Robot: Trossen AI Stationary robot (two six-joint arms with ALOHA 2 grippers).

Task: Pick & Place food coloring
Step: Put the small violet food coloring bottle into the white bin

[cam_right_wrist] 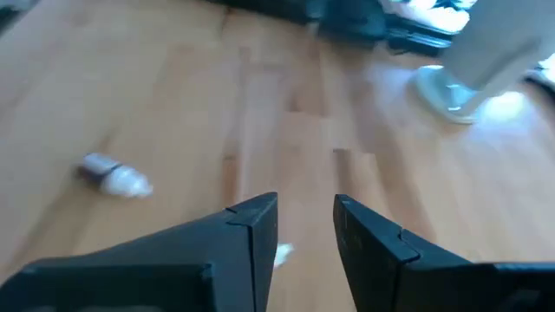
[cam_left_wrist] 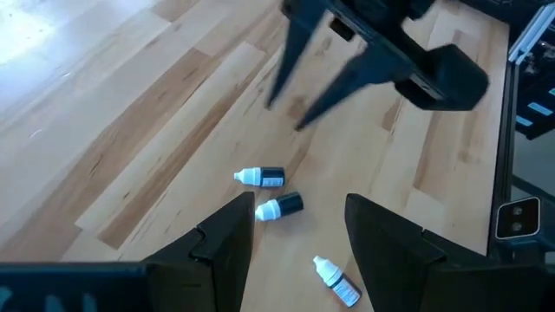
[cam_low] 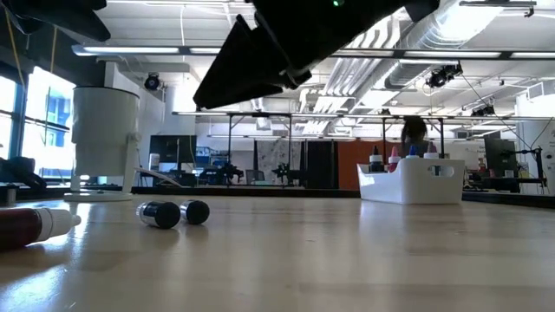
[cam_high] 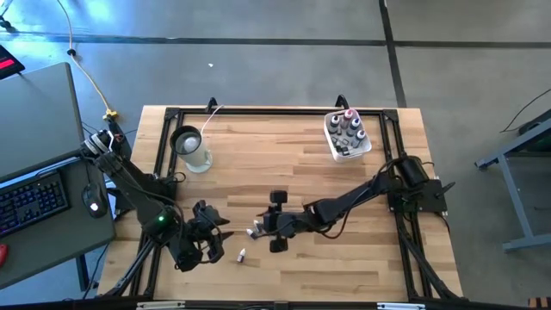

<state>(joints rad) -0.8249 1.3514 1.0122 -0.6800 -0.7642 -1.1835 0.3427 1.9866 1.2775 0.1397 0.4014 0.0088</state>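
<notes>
Three slim dark food coloring droppers with white tips lie on their sides on the wooden table: two close together (cam_left_wrist: 260, 177) (cam_left_wrist: 279, 207), and a third (cam_left_wrist: 336, 282) (cam_high: 242, 255) nearer the front edge. My right gripper (cam_high: 261, 229) (cam_left_wrist: 286, 108) hovers open just above the pair, its fingers slanting down; one white tip (cam_right_wrist: 282, 253) shows below its gap. My left gripper (cam_left_wrist: 299, 230) (cam_high: 217, 232) stands open to the left of the droppers, clear of them. More bottles stand in the white tub (cam_high: 347, 133) at the far right.
A white cylinder with a black ring (cam_high: 191, 146) stands at the far left of the table. The white tub (cam_low: 412, 180) sits near the far right corner. A black frame (cam_high: 275, 110) runs round the table. Bare wood lies between the droppers and the tub.
</notes>
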